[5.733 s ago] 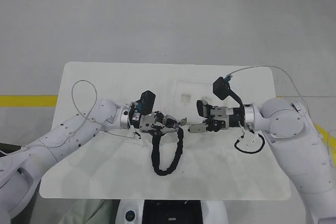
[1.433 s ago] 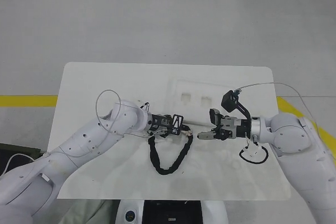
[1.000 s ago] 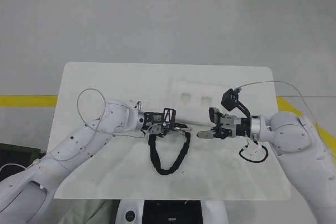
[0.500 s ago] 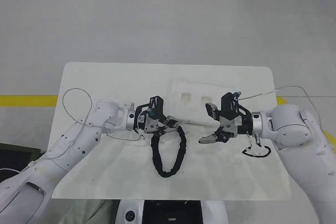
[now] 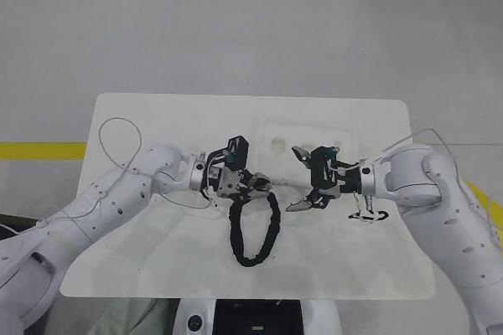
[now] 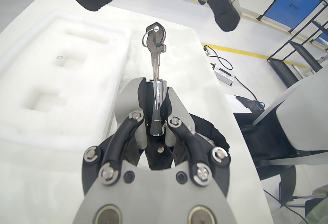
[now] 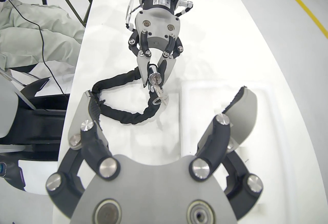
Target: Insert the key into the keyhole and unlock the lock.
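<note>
**Key's sitting in the lock, right gripper wide open next to it**

Here's where we're at. Our left gripper (image 6: 155,86) is up over the middle of the white surface (image 5: 151,126), and its fingers are pinching the shiny metal lock cylinder (image 6: 156,107) from both sides. The cylinder points across toward the other arm. The key (image 6: 155,41) is in the keyhole at the cylinder's end. Its blade is partly in, and the dark head with its little ring sticks straight out. We can't tell from here whether the lock has actually been turned open.

The lock's black fabric-sleeved cable (image 5: 251,239) drops from the left gripper and lies in a loop on the surface, on the robot's side of both grippers.

Our right gripper (image 7: 166,101) faces the left one head-on, and its fingers are spread wide with nothing in them. The key's head sits just in front of that gap and touches neither finger.

Behind the grippers, toward the far edge of the surface, there's a white foam tray (image 6: 38,81) with a couple of rectangular recesses. It's just beside the spot where the key is held.
</note>
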Robot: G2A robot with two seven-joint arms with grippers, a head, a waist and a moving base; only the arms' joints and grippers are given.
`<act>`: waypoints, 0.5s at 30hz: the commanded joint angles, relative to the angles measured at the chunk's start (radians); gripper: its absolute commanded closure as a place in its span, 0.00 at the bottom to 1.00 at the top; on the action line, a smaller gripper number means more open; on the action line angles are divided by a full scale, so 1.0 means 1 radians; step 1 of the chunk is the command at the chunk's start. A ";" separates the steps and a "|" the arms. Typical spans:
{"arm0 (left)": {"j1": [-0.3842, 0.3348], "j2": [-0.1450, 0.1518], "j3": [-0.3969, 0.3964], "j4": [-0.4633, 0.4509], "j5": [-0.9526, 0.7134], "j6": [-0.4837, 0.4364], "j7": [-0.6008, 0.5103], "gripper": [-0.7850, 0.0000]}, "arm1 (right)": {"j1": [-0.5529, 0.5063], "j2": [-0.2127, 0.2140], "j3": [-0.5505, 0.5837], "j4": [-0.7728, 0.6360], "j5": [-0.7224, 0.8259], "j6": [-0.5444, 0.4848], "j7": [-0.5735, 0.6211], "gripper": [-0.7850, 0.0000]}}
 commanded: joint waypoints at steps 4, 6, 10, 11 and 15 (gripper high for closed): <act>-0.045 0.009 0.077 0.002 -0.004 0.000 0.039 1.00 | -0.001 0.000 0.001 -0.002 -0.003 0.005 -0.001 0.00; -0.049 0.010 0.089 0.005 -0.002 0.000 0.052 1.00 | 0.002 0.001 0.005 -0.027 -0.034 0.002 -0.011 0.00; -0.045 0.010 0.089 0.011 -0.023 0.000 0.044 1.00 | 0.017 0.004 0.006 -0.060 -0.177 0.000 -0.116 0.00; -0.045 0.011 0.089 0.010 -0.035 0.000 0.040 1.00 | 0.014 0.007 -0.001 -0.061 -0.233 0.000 -0.146 0.00; -0.049 0.016 0.089 0.003 -0.081 0.000 0.014 1.00 | 0.004 0.020 -0.040 -0.063 -0.395 0.000 -0.302 0.12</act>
